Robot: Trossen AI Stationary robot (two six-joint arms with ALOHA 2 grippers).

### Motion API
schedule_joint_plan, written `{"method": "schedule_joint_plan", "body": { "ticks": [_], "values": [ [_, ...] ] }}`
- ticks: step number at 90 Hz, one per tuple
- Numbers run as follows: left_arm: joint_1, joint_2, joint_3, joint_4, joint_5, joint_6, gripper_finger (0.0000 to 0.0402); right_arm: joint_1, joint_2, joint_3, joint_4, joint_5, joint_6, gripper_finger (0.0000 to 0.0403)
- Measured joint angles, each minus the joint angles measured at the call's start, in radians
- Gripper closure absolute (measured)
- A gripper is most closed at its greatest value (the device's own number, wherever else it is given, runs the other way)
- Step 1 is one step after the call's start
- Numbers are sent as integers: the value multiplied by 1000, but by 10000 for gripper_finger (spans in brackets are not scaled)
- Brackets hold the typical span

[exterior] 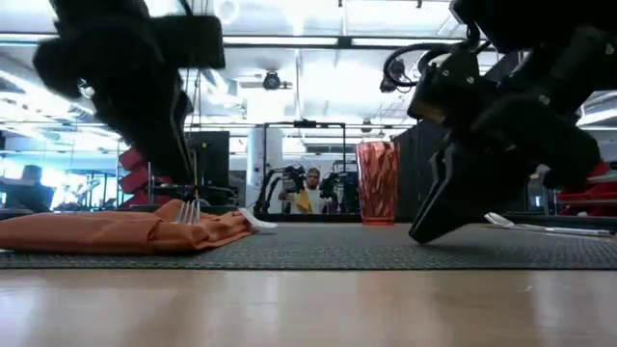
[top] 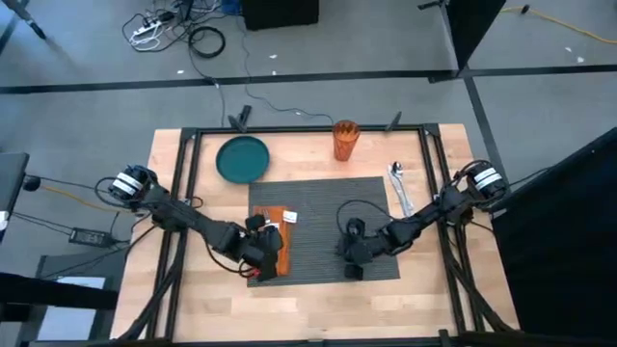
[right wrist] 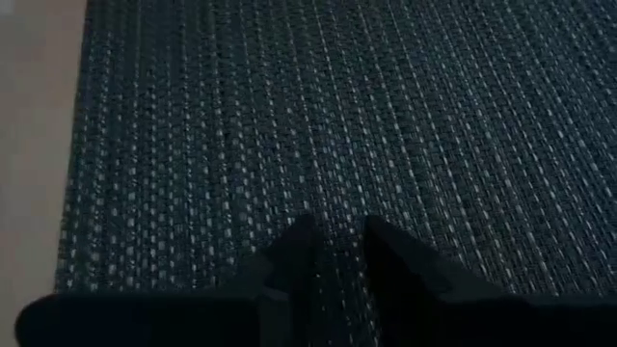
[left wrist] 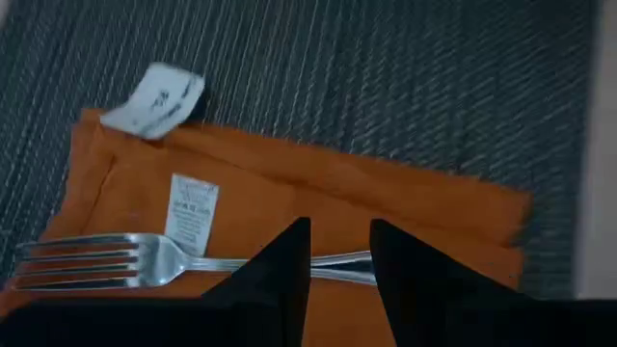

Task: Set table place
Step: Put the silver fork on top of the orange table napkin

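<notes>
Left gripper (left wrist: 339, 253) low over the napkin (left wrist: 318, 202), fingers (left wrist: 280, 265) narrowly parted above the fork's handle, holding nothing; fork flat on the napkin, tines pointing away from the gripper. Napkin at the mat's (top: 323, 207) left end, on the mat. Right gripper (right wrist: 337, 236) down at the mat's right half, fingers (right wrist: 289, 253) parted by a slim gap, gripping nothing, tips at or just above the weave. Beyond the mat: plate (top: 242, 158), cup (top: 346, 140). Right of the mat: spoon (top: 398, 185).
</notes>
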Motion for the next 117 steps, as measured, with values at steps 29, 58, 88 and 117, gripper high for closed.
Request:
{"method": "schedule_joint_plan", "body": {
  "ticks": [29,58,88,117],
  "values": [
    [10,65,-16,100,21,30,308,0,3,0,21,13,21,339],
    [12,102,-15,78,64,49,308,5,46,2,41,19,50,339],
    [12,83,-12,-7,158,42,308,6,46,2,27,20,41,339],
    [12,83,69,-109,139,44,308,6,47,2,24,19,41,339]
  ]
}}
